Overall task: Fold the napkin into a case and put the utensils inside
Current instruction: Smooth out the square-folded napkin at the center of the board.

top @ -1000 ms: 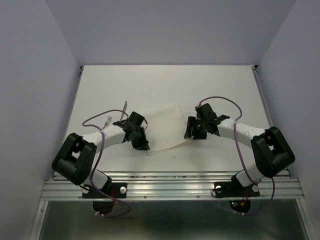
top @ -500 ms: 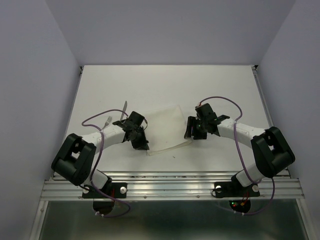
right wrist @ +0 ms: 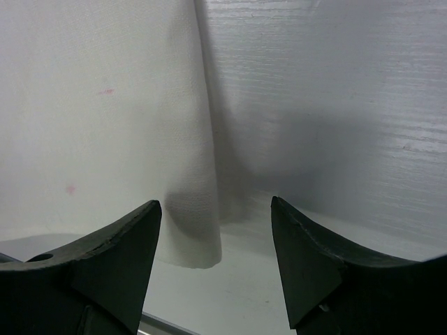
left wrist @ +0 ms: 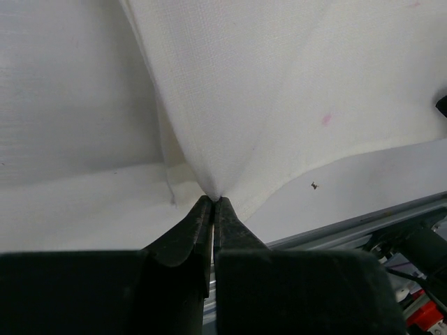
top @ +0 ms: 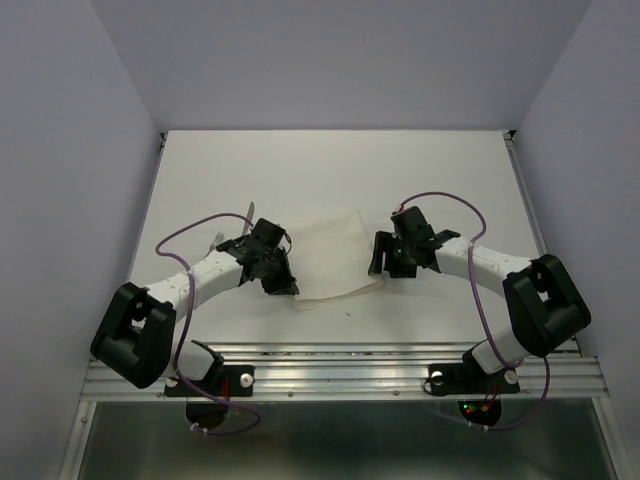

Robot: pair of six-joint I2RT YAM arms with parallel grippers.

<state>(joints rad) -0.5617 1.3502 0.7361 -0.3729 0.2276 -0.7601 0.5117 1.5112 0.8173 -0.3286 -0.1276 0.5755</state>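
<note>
White napkin between left hand and right hand

Finely woven matt cloth napkin on faintly grained matt table.

The utensils lie left of the napkin

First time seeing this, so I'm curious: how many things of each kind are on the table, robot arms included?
thin white cloth napkin: 1
slim silver metal cutlery pieces: 2 in view
black-and-white robot arms, left and right: 2
Total: 5
</note>
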